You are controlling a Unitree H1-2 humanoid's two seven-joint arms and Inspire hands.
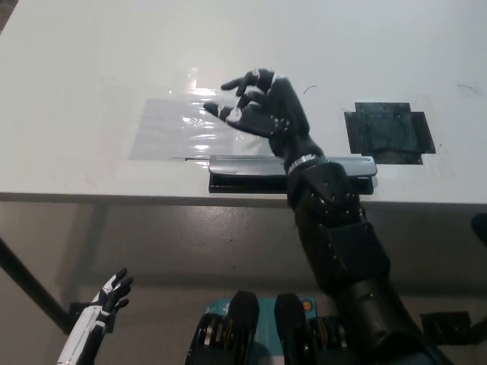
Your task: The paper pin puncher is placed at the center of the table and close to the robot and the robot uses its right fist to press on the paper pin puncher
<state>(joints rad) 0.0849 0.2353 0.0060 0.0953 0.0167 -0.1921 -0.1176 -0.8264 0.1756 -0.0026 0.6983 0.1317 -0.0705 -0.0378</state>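
No container shows anywhere in the head view; the things lie straight on the white tabletop. The paper puncher is a long, low bar with a silver top and a black base, lying lengthwise along the near edge of the tabletop, about at its middle. Small dark lettering on the silver top is too small to read. The black right arm crosses over the puncher's right-of-middle part and hides a stretch of it; only the two ends show whole. The right hand hangs over the tabletop beyond the puncher, apart from it, its fingers loosely curled and spread, holding nothing, not closed into a fist. Under the hand and to its left lies a clear plastic sheet, glare on it making its far edge hard to trace. A dark taped square sits to the right, near the puncher's right end. The white left hand rests low at the lower left, below the tabletop, fingers slightly apart; its arm is cut off by the picture's edge.
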